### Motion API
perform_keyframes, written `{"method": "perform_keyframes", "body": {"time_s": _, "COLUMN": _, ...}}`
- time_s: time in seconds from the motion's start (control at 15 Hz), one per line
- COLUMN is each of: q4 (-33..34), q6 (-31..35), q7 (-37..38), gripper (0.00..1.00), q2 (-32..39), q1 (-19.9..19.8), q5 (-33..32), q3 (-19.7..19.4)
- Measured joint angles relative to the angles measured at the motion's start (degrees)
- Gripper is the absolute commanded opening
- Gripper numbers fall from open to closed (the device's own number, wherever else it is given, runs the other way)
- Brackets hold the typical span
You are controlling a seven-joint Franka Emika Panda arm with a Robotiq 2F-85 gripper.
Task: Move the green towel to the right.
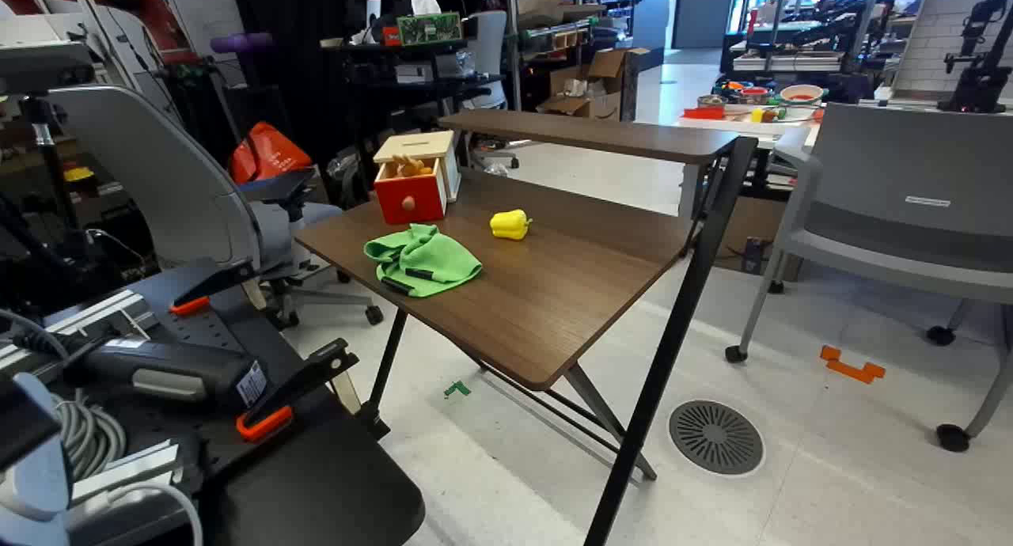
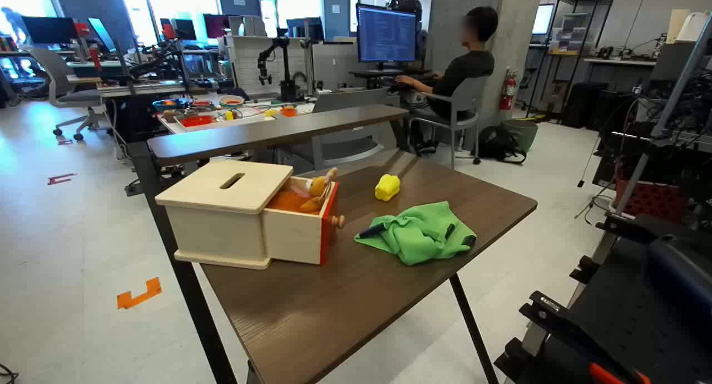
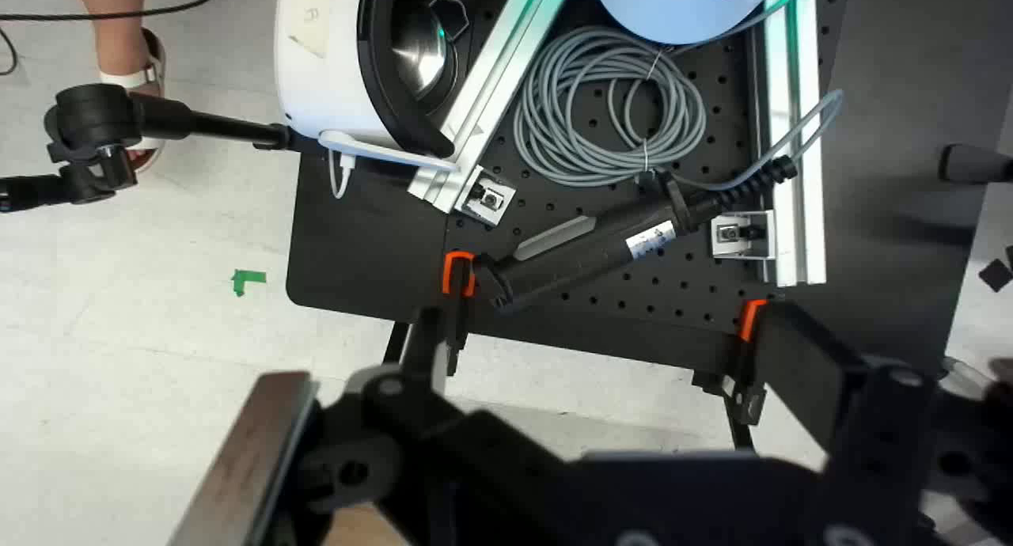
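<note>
The green towel (image 1: pixel 434 259) lies crumpled on the brown desk (image 1: pixel 546 316), near one edge. It has black markers on it and also shows in an exterior view (image 2: pixel 423 234), on the same desk (image 2: pixel 317 311). The towel is out of the wrist view. My gripper (image 3: pixel 607 316) shows only in the wrist view. Its two black fingers are wide apart with nothing between them. It faces a black pegboard bench (image 3: pixel 633 340) and the floor, away from the towel. The arm and gripper show in neither exterior view.
A wooden box (image 2: pixel 217 228) with an open red-fronted drawer (image 1: pixel 411 198) holding orange toys stands beside the towel. A yellow pepper (image 1: pixel 510 225) lies near it. A raised shelf (image 1: pixel 593 134) spans the desk's far side. The bench holds a black tool (image 3: pixel 586 249) and coiled cable (image 3: pixel 546 134).
</note>
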Motion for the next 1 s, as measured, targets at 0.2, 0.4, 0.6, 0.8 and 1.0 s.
{"method": "perform_keyframes", "body": {"time_s": 0.2, "q4": 0.02, "q6": 0.02, "q7": 0.01, "gripper": 1.0, "q2": -0.01, "q1": 0.0, "q5": 0.0, "q3": 0.0}}
{"method": "perform_keyframes", "body": {"time_s": 0.4, "q4": -0.01, "q6": 0.02, "q7": 0.03, "gripper": 1.0, "q2": -0.01, "q1": 0.04, "q5": 0.0, "q3": 0.0}}
{"method": "perform_keyframes", "body": {"time_s": 0.6, "q4": -0.34, "q6": 2.59, "q7": 2.06, "gripper": 1.0, "q2": 1.03, "q1": 0.66, "q5": 0.15, "q3": 0.23}}
{"method": "perform_keyframes", "body": {"time_s": 0.8, "q4": -1.51, "q6": 13.94, "q7": 8.02, "gripper": 1.0, "q2": 5.93, "q1": 1.27, "q5": 0.4, "q3": 2.0}}
{"method": "perform_keyframes", "body": {"time_s": 1.0, "q4": -1.37, "q6": 26.19, "q7": 15.36, "gripper": 1.0, "q2": 15.33, "q1": 1.4, "q5": 0.41, "q3": 5.02}}
